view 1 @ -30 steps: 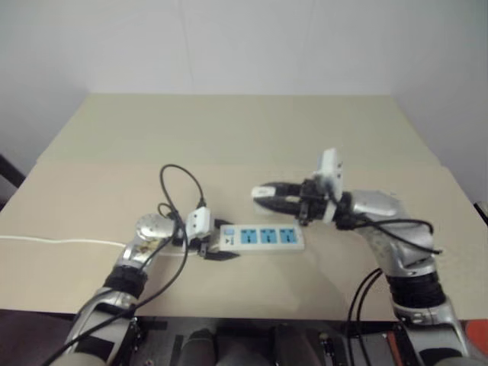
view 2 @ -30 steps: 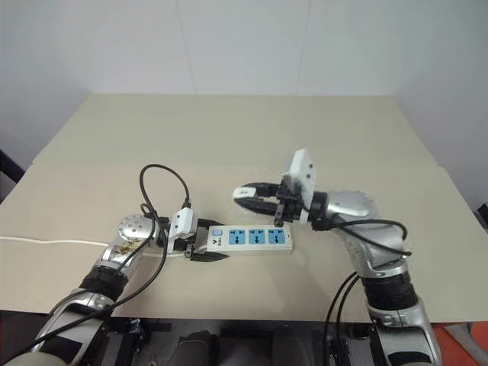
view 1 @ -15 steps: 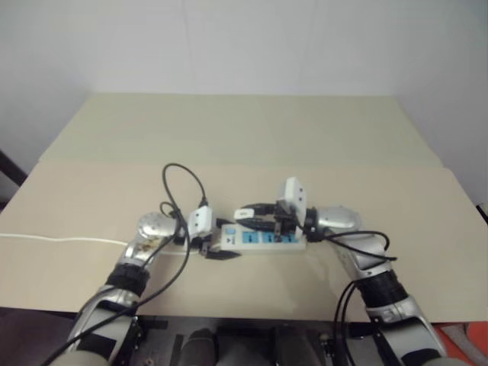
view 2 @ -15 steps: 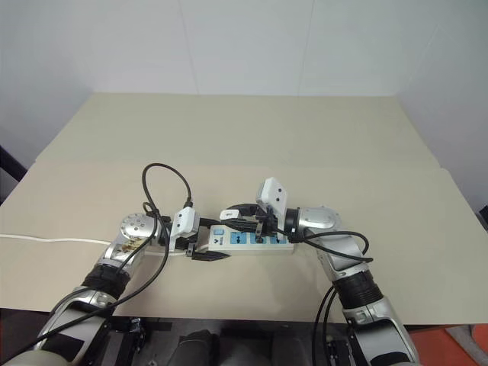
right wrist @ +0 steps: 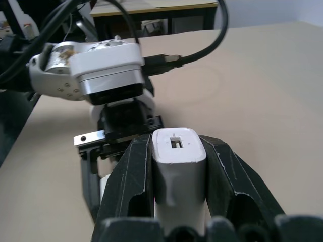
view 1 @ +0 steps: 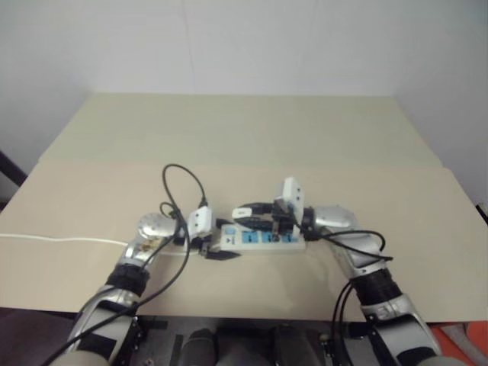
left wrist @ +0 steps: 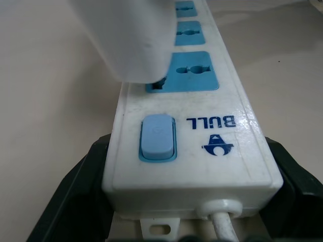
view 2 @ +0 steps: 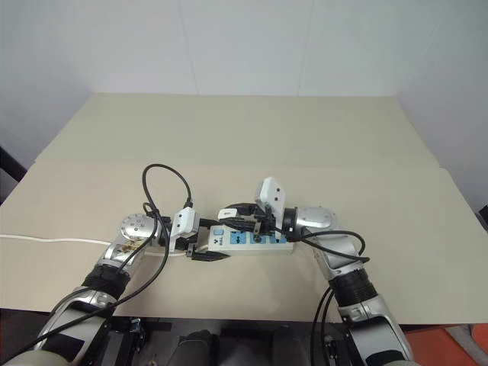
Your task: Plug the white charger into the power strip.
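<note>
Right gripper (right wrist: 177,166): clearly, your two black fingers were clamped on the white charger (right wrist: 177,151), one on each side, its flat end with a small slot facing the wrist camera.
Left gripper (view 2: 206,252): you had it closed around the near-left end of the power strip (left wrist: 186,136), the end with the blue switch (left wrist: 158,137) and the cord (left wrist: 222,222), pinning the strip to the table (view 1: 244,137).
Charger's place: it sat low over the blue socket (left wrist: 194,75) nearest the switch, covering that socket's far-left corner and skewed towards one side of it.
Risk, alignment: to my eye the charger was off-centre; pressing down from there could have jammed the prongs on the blue face instead of entering.
Risk, strip: a sideways shove from your right arm could have twisted the strip in the left fingers, or tipped its free right end.
Risk, grip: the charger's smooth sides might have slid between your pads under insertion force.
Hidden: you could not see the prongs, nor whether they had entered the holes.
Hard to make out: from the head views, your right gripper covered the socket in use.
</note>
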